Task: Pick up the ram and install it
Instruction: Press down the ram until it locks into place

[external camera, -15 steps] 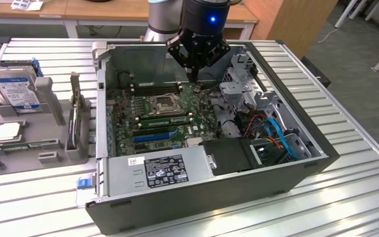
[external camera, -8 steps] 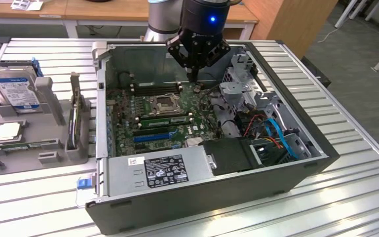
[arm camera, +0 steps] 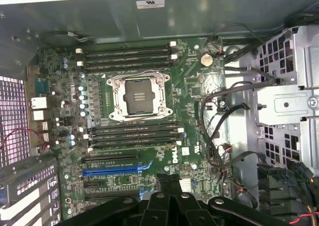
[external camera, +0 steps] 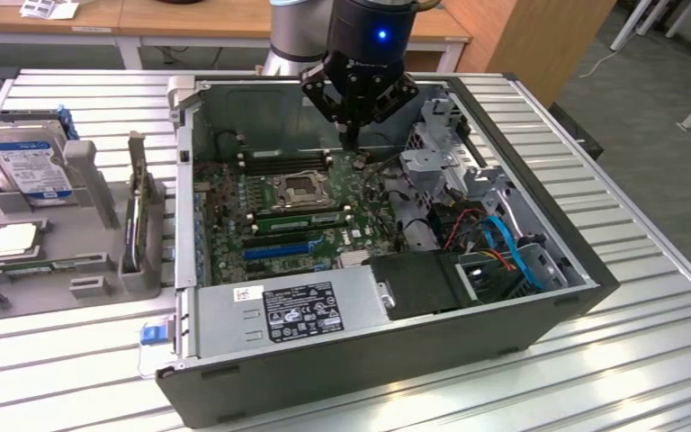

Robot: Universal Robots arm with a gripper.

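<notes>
Slatted metal table [external camera: 69, 360], open PC case [external camera: 321, 378]. The ram [external camera: 301, 217], a thin green stick, looks seated on edge in a slot below the CPU socket [external camera: 295, 189], its long axis left-right in the exterior view. Gripper [external camera: 353, 135] above the board, closed, empty.

Even, bright overhead light, soft shadows inside the case [external camera: 201, 297], slight wrist-view blur.

Exterior view looks down from high and back at the open computer case [external camera: 358, 360]; wrist view faces straight down, close over its motherboard [arm camera: 192, 86], seen in both.
</notes>
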